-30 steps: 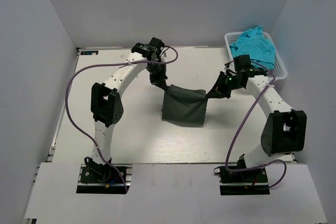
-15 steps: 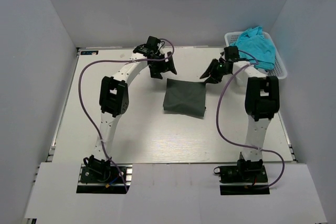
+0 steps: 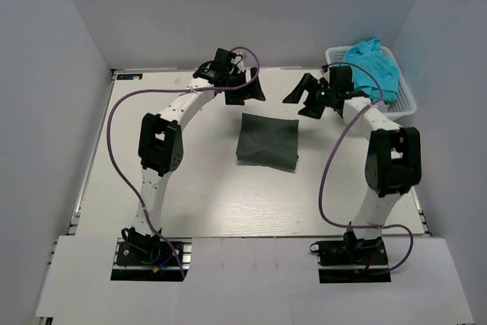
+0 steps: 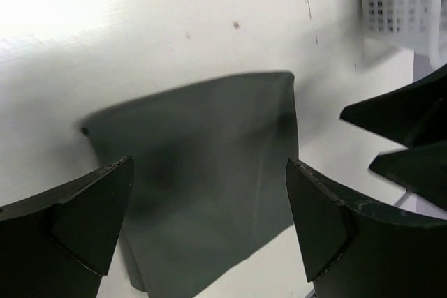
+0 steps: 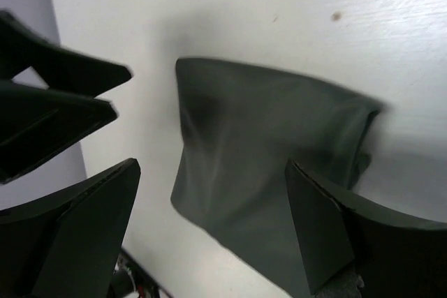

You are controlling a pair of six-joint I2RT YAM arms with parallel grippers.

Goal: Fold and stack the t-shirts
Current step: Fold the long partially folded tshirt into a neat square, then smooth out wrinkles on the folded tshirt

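Jaws on our left gripper [image 3: 254, 87] and right gripper [image 3: 298, 97] gape wide, gripping nothing, near the far edge of the folded grey t-shirt [image 3: 267, 141] lying flat on the table [image 3: 198, 180]. We see turquoise t-shirts [image 3: 371, 66] heaped in the basket [image 3: 409, 101].

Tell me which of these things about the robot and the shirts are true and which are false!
1. The grey t-shirt lies folded on the table. True.
2. The left gripper is squeezing the grey t-shirt. False: it is open, holds nothing and is off the shirt, past its far edge.
3. The turquoise t-shirts are piled in the white basket. True.
4. The white basket sits beside the left arm. False: it is at the far corner on the right arm's side.
5. The right gripper is open. True.
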